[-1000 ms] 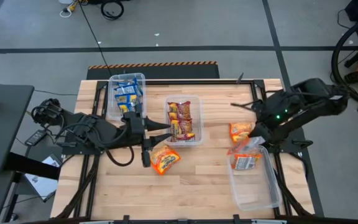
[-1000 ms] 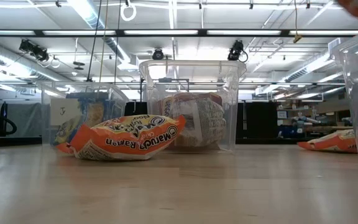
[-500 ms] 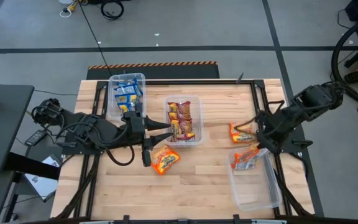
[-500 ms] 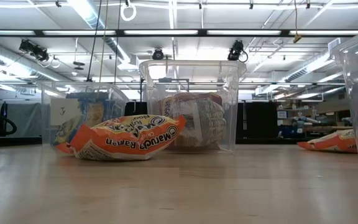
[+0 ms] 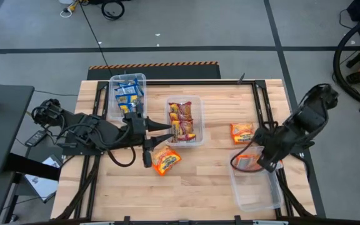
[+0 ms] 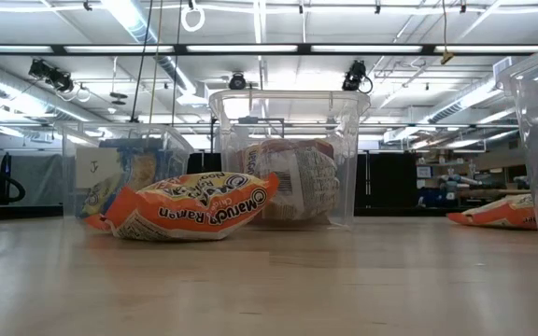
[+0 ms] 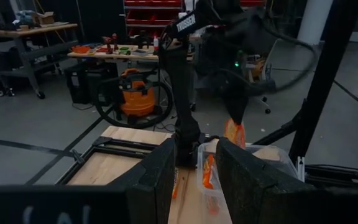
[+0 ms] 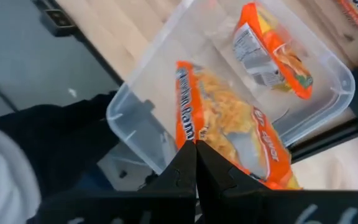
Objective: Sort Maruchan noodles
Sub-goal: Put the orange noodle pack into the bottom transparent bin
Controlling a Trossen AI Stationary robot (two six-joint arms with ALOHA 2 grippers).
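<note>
The middle bin (image 5: 185, 120) serves as landmark. Left of it stands the left bin (image 5: 127, 95), holding blue-and-yellow packets (image 5: 127, 95); their printing is too small to read. The left gripper (image 5: 165, 130) is held high over the table, just left of the middle bin's near corner, fingers close together with a narrow gap and nothing between them. In its wrist view the two dark fingers (image 7: 160, 171) frame that slim gap. Just in front of the middle bin, toward the near edge, an orange packet (image 5: 165, 160) lies on the bare wood; the low view shows the same packet (image 6: 192, 207) upside down, reading "Maruchan Ramen". The middle bin itself holds dark red-and-yellow packets (image 5: 182, 120), lettering unreadable from above. Right of it, well apart, another orange packet (image 5: 242, 132) lies flat on the table. Farther right and nearer the front edge sits the right bin (image 5: 255, 185). The right gripper (image 5: 259, 164) hangs over that bin's far end, its fingers pinched on the end of an orange-and-white packet (image 8: 229, 127) printed "Maruchan". Beside it in the bin (image 8: 135, 106) rests a second packet (image 8: 271, 53), back label up.
</note>
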